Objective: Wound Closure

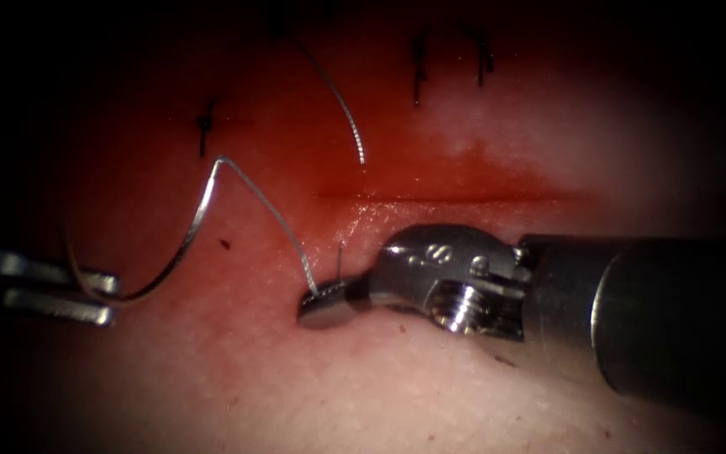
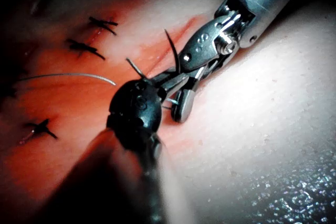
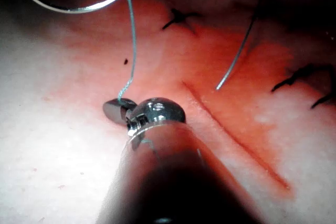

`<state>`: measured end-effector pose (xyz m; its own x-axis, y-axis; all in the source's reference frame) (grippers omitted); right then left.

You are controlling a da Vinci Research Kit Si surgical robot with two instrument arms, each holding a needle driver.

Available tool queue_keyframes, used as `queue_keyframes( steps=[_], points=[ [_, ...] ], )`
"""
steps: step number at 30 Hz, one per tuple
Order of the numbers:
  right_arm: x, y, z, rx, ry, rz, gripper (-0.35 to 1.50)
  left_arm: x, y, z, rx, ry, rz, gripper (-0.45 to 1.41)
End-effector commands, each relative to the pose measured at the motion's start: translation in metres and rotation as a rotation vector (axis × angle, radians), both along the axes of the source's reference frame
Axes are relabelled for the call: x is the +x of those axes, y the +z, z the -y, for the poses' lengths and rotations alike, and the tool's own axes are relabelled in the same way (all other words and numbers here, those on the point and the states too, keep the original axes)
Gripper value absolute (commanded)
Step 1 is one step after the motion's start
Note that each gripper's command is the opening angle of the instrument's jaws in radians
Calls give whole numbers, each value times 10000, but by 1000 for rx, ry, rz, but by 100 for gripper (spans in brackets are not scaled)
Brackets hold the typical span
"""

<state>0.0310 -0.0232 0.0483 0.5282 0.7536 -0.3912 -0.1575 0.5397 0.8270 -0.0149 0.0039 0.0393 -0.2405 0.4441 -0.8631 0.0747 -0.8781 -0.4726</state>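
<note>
Left pincer (image 1: 113, 299) clamped on needle (image 1: 191, 229) past mid-curve, at 9 o'clock, left of cut (image 1: 447, 199), clear of tissue (image 1: 380, 395). Right pincer (image 1: 325, 304) pinching thread (image 1: 283, 223). Needle likely stiff, slick: best gripped mid-body. Thread limp, light.

Cut off at 9 o'clock in the endoscope view: left tool (image 1: 113, 298), shaft beyond the edge. Lost in the dark past its clamping jaws: needle (image 1: 180, 252) tip, too dim to place. Cut off at 3 to 4 o'clock: right tool (image 1: 319, 307) shaft. Hidden between its closed jaws: gripped bit of thread (image 1: 283, 235). Swallowed by shadow at 12 o'clock: upper run of loose thread end (image 1: 342, 105). Right wrist view: right jaws mostly masked by own wrist joint. Left wrist view: left jaw tips visible beyond dark wrist housing.
</note>
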Motion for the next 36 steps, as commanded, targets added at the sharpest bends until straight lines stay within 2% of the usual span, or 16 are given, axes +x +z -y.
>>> queue_keyframes(
  steps=[1,6,7,10,12,14,21,25,26,30,32,33,35,36],
  points=[
    [18,-10,-1,5,-6,-8,-35,-6,6,-3,-1,-6,-8,-45],
    [24,-19,-12,-81,40,-76,-35,-3,4,-2,3,-11,-18,-45],
    [24,-16,-18,-111,53,-91,14,-1,3,-2,4,-11,-19,-45],
    [18,-3,-31,-157,98,-131,98,5,0,-4,5,-18,-34,-45],
    [12,7,-43,-218,137,-147,126,12,-2,-6,3,-34,-63,-45],
    [5,15,-53,-233,172,-155,131,20,-4,-8,5,-49,-92,-45],
    [-20,37,-72,-285,212,-114,125,37,-6,-20,11,-111,-157,-45],
    [-27,52,-75,-300,227,-54,106,41,-4,-21,13,-127,-181,-45],
    [-27,60,-71,-308,222,-23,91,40,-3,-21,13,-128,-180,-45],
    [-22,74,-68,-322,221,34,73,39,-2,-21,12,-128,-181,-45],
    [-20,82,-69,-328,224,55,57,39,-2,-20,12,-128,-181,-45],
    [-19,86,-68,-330,221,65,46,39,-2,-20,12,-128,-182,-45],
    [-17,92,-66,-325,219,78,-8,39,-2,-20,12,-129,-182,-45],
    [-17,92,-66,-325,219,78,-8,39,-2,-20,12,-129,-182,-45]
  ],
)
